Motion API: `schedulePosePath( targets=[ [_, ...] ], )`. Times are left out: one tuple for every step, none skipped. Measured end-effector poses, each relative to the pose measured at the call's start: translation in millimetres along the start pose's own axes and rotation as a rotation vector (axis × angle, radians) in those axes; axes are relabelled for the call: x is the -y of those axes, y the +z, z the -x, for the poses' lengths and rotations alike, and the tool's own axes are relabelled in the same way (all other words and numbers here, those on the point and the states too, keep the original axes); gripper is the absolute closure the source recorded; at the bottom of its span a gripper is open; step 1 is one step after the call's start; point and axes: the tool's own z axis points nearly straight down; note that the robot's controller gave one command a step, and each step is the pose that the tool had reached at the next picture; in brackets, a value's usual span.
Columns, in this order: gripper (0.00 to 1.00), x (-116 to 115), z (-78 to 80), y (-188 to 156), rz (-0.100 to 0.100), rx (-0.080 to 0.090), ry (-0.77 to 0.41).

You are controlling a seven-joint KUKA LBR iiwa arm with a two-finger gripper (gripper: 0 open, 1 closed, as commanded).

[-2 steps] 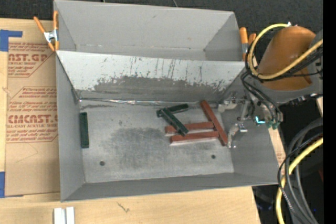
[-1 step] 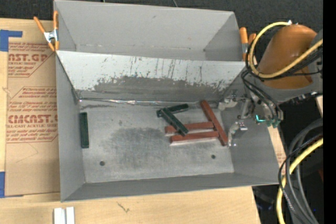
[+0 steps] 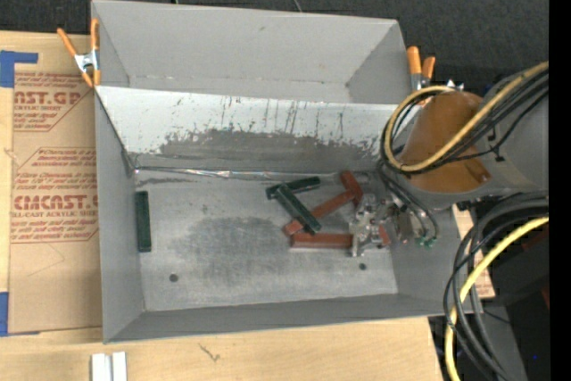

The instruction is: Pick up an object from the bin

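Camera view: gripper [image 3: 368, 232] low at 3 o'clock of bin [image 3: 241, 58], by red bar [image 3: 319, 240], jaws unreadable; pre-grasp, next needs centring over it.

Robotics laboratory test cell.
A scuffed grey metal bin [image 3: 241, 49] sits on a wooden bench [image 3: 268, 352], with an industrial arm [image 3: 446, 143] trailing bundled cables [image 3: 462, 268] beside it.

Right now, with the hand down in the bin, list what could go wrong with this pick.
1. The hand sits low at the right end of a heap of red and green bars. The red bar beside it seems to touch others, so a lift may drag or scatter neighbours.
2. The hand is near the bin's right wall, so a sideways correction could bump it.
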Motion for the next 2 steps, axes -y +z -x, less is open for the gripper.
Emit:
schedulePosePath(
  targets=[
    [1.0, 0, 0.0, 0, 0.0, 0.0, 0.0],
    [1.0, -19, 5.8, -140, 0.001, -0.005, -0.125]
  ],
)
